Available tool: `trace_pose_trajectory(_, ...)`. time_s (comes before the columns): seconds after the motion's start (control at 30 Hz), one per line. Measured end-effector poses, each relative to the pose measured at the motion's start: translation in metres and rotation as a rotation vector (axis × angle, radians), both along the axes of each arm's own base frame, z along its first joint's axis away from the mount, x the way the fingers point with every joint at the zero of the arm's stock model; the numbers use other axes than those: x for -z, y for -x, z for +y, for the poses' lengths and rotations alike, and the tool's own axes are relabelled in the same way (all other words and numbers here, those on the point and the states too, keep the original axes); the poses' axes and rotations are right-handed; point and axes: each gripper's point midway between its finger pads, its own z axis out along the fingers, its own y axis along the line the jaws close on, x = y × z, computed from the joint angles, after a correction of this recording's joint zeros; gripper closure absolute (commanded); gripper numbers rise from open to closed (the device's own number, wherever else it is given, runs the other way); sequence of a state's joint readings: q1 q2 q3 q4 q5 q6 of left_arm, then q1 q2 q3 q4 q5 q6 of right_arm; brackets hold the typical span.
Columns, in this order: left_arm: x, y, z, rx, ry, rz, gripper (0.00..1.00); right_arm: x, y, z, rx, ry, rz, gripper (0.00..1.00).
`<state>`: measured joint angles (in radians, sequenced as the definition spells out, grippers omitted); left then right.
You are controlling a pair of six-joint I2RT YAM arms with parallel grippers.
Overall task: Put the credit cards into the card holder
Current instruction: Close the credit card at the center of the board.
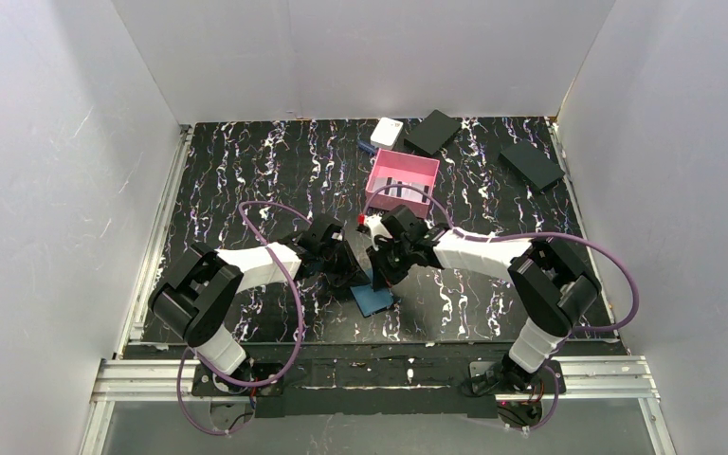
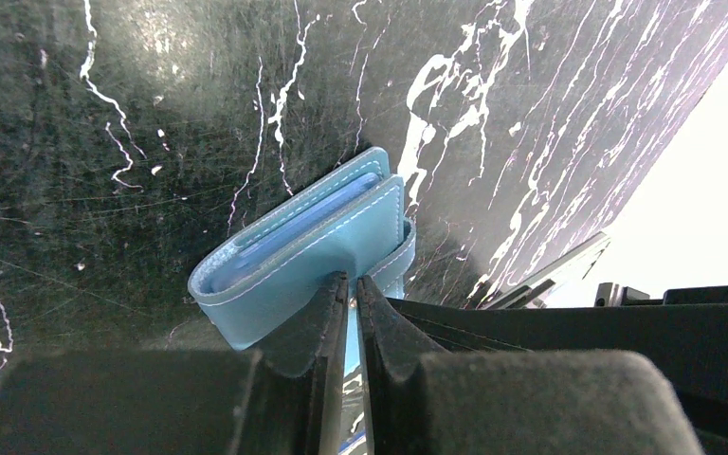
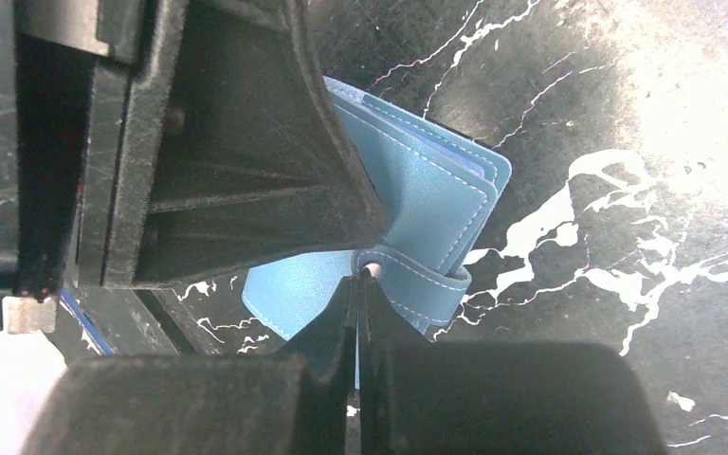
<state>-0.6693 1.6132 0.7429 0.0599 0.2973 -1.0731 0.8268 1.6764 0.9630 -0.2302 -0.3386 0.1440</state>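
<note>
The card holder (image 1: 373, 300) is a small blue wallet lying near the table's front middle, between both arms. In the left wrist view the card holder (image 2: 303, 251) is folded, with a paler layer showing in its open edge. My left gripper (image 2: 353, 282) is shut on its near blue edge. In the right wrist view my right gripper (image 3: 357, 280) is shut on the snap tab of the card holder (image 3: 436, 199), right at the stud. In the top view both the left gripper (image 1: 351, 270) and the right gripper (image 1: 386, 270) meet over it. No loose credit card shows clearly; small dark-striped pieces lie in the pink tray (image 1: 401, 163).
A white box (image 1: 387, 131) and a black box (image 1: 432, 132) stand at the back behind the pink tray. Another black box (image 1: 532, 165) lies at the back right. White walls close in three sides. The left gripper's body (image 3: 237, 161) fills the right wrist view's upper left.
</note>
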Motion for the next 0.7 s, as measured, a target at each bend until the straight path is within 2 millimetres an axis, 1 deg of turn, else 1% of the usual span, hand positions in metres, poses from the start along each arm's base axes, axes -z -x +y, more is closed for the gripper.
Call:
trace_pose_trajectory(0.33,0.0,0.0,0.0,0.002,0.002,0.002,0.95,0.002,0.002,0.002,-0.048,0.033,0.012,0.99)
trace_pose_trajectory(0.6,0.001,0.0,0.001,0.001,0.006,0.001,0.96,0.006,0.012,0.015,-0.097,0.029,0.06,0.99)
trace_pose_trajectory(0.7,0.001,0.001,0.003,-0.001,0.01,0.003,0.95,0.008,0.013,0.016,-0.098,0.033,0.073,0.99)
